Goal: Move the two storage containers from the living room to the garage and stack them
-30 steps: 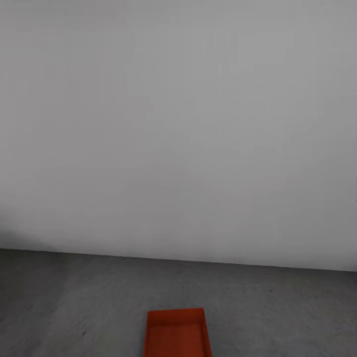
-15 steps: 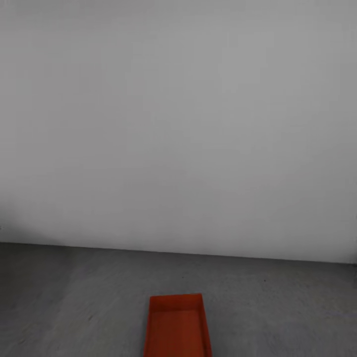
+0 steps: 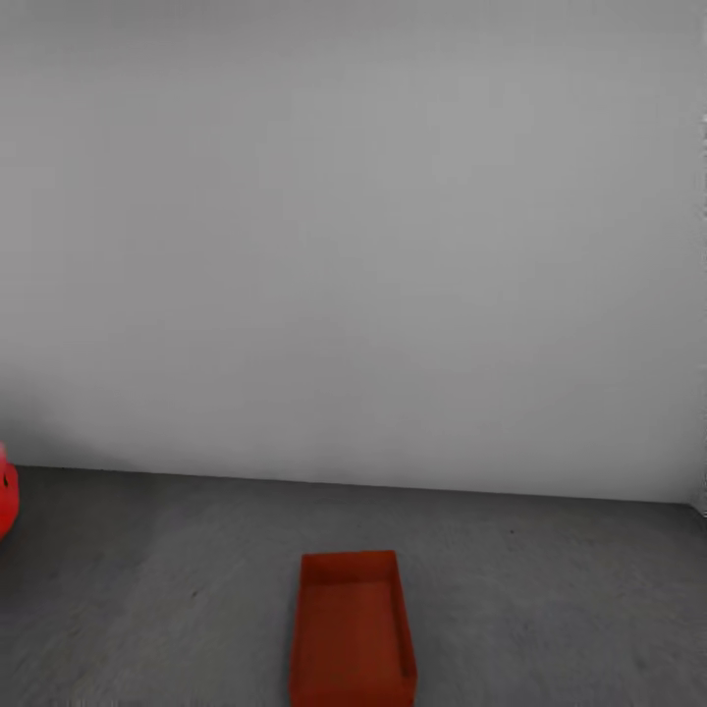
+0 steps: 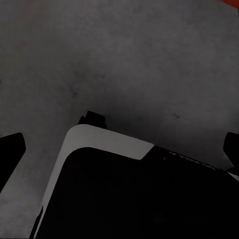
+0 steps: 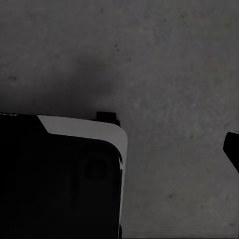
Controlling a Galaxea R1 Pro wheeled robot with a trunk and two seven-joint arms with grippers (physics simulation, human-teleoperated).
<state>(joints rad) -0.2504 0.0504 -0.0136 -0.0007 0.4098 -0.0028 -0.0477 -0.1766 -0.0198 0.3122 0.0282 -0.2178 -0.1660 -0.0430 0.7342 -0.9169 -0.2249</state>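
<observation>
Head view: you have 1 storage container [image 3: 353,633] sitting on the garage floor [image 3: 550,609], directly ahead of you and low in the picture, well short of the white-grey wall [image 3: 353,245] behind it. Its long axis runs straight away from you toward that wall, open side up, nothing inside. A sliver of the red car [image 3: 6,503] shows far off to the container's left. The container lies on your centreline, so neither arm looks clearly nearer to it.

Left wrist view: the camera looks down past the robot's dark base [image 4: 134,194] onto the concrete. Dark fingertips [image 4: 11,154] stand at opposite edges with bare floor between them, so the left pincer [image 4: 121,152] is spread wide and holding nothing. An orange corner at the picture's edge is probably the container.

Right wrist view: concrete and the base again. Only 1 fingertip [image 5: 232,149] of the right pincer shows, so I cannot tell how it stands.
</observation>
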